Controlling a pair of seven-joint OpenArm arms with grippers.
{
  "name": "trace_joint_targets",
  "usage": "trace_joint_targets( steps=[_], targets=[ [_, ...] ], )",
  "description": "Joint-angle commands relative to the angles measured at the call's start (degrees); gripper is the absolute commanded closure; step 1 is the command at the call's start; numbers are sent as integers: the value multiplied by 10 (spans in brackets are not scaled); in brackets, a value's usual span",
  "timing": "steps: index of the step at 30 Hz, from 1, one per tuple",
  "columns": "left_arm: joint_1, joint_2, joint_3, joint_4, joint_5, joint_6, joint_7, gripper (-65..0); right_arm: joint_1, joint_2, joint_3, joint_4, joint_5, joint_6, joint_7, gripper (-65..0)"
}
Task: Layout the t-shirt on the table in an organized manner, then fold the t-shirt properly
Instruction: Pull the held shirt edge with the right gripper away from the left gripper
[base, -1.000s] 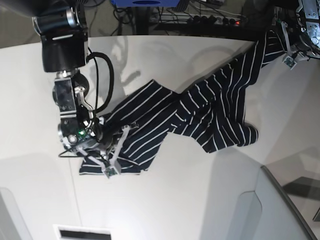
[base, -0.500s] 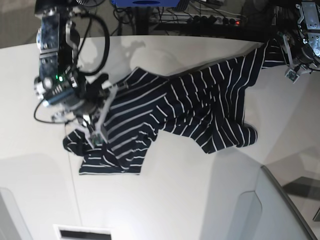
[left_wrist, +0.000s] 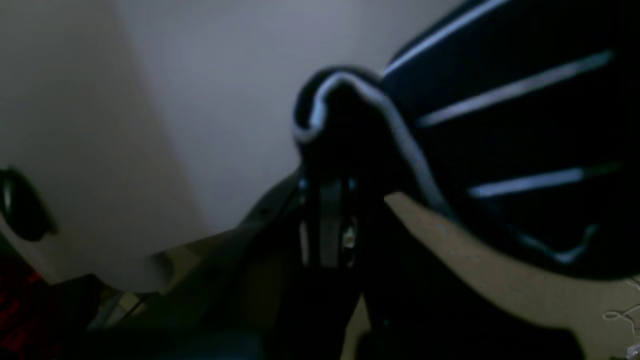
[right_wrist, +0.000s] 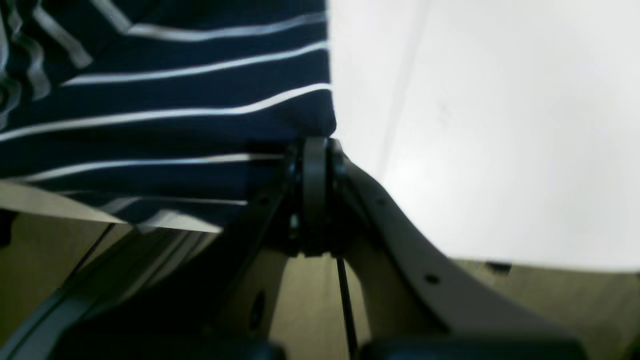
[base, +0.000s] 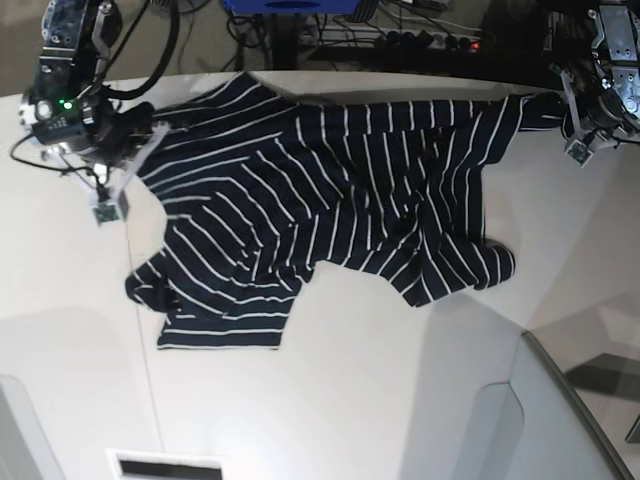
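Scene: a two-armed robot holds a striped t-shirt (base: 330, 200) stretched across a white desk (base: 330, 400), gripped at two far-apart corners.
T-shirt: dark navy with thin white stripes, lying on the far half of the desk; its upper edge runs taut between the arms, while the lower part is bunched, with a sleeve or hem folded over itself near the front left of the base view.
Left end effector (base: 578, 120): jaws pinched tight on a rolled edge of the fabric, at the base view's right; the wrist view shows the cloth bulging above the jaws.
Right end effector (base: 118, 172): jaws closed on the shirt's corner at the base view's left, the striped cloth held right at the tips.
Done: the garment appears opened out and stretched wide, no longer a heap.
Left to do: judging by the wrinkles and the tucked lower portion, flattening is unfinished, and no fold has yet been made.
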Motion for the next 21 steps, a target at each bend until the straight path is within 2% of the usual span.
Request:
trace_joint_targets(
  steps=[1, 7, 9, 10, 13, 15, 18, 21],
  targets=[
    [-3, -12, -5, 7, 6, 5, 3, 0, 5, 3, 12, 1, -4, -2, -6, 0],
    [-3, -12, 2, 7, 6, 5, 3, 0, -3, -4, 25, -16, -2, -2, -38, -2],
    [-2, -12, 16, 7, 6, 5, 3, 0, -1, -18, 27, -15, -2, 0, -59, -15],
    [-2, -12, 20, 7, 6, 5, 3, 0, 7, -27, 33, -12, -1, 3, -82, -53],
    [0, -8, 24, 8, 6, 5, 3, 0, 25, -37, 60, 8, 43, 24, -143, -242],
    [-1, -1, 21, 8, 6, 5, 3, 0, 27, -35, 65, 22, 83, 30, -130, -321],
    [1, 2, 23, 8, 6, 5, 3, 0, 61, -26, 61, 3, 89, 32, -61, -327],
    [-1, 4, 23, 8, 6, 5, 3, 0, 119, -8, 59, -94, 92, 35, -4, -332]
  ],
)
